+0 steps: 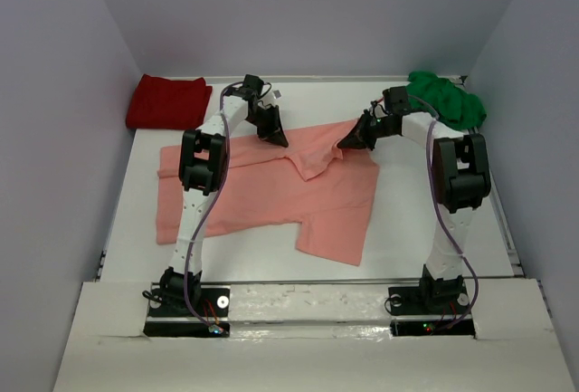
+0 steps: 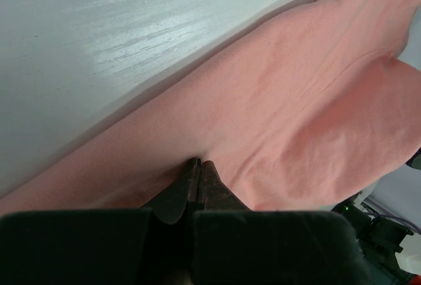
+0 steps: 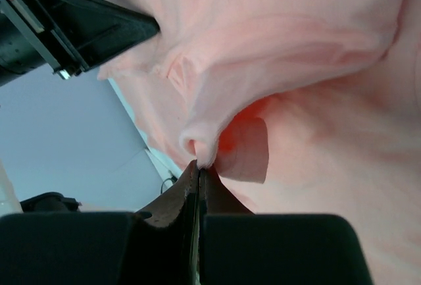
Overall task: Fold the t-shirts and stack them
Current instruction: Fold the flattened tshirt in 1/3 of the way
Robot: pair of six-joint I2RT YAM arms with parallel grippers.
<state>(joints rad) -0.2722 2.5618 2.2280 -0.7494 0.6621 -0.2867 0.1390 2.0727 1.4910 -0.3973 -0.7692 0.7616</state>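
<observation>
Left gripper [image 1: 273, 135] and right gripper [image 1: 349, 142], jaws pressed together, pinch far edge of salmon-pink cloth t-shirt [image 1: 262, 197] spread mid-table; dark red cloth t-shirt [image 1: 167, 102] far-left corner; bright green cloth t-shirt [image 1: 448, 99] far-right; bare white table [image 1: 425, 215] on right.

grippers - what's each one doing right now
left gripper: closed, pinching the salmon-pink t-shirt
right gripper: closed on a fold of the same shirt

Three t-shirts show, one salmon-pink [image 1: 262, 197], one dark red [image 1: 167, 102], one bright green [image 1: 448, 100], plus two arms [image 1: 201, 166] [image 1: 461, 175].
</observation>
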